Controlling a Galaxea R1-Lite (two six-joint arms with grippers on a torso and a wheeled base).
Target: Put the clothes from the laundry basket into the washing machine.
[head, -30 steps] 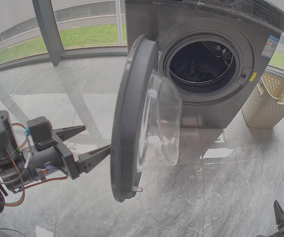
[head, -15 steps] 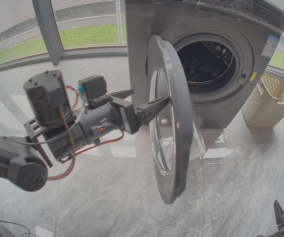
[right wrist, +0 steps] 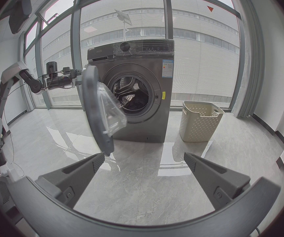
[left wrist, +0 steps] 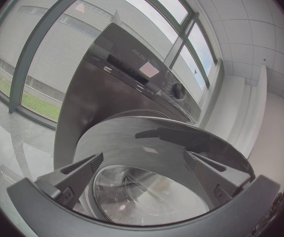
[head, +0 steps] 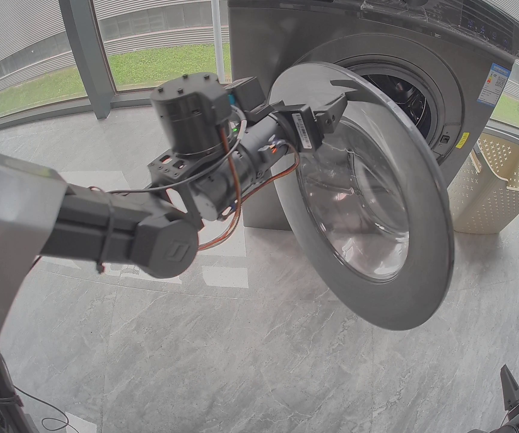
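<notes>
**A:** Grey stone floor, and a glass wall at the far side. Where are the arms?

**B:** Near right, the right gripper hangs low, jaws spread, holding nothing. Farther off on the left, the left gripper is spread and empty too. Its fingertips are at the outer face of the door, which stands half across the mouth of the washing machine.

**A:** Which step, then?

**B:** I judge the loading done and the door about to be closed. Dark clothes lie in the drum, and the laundry basket, far right beside the machine, looks empty. The next move calls for a steady push until the latch catches.

**A:** Any doubts?

**B:** I cannot tell whether the fingertips truly touch the door. The basket's bottom and most of the drum are hidden.
</notes>
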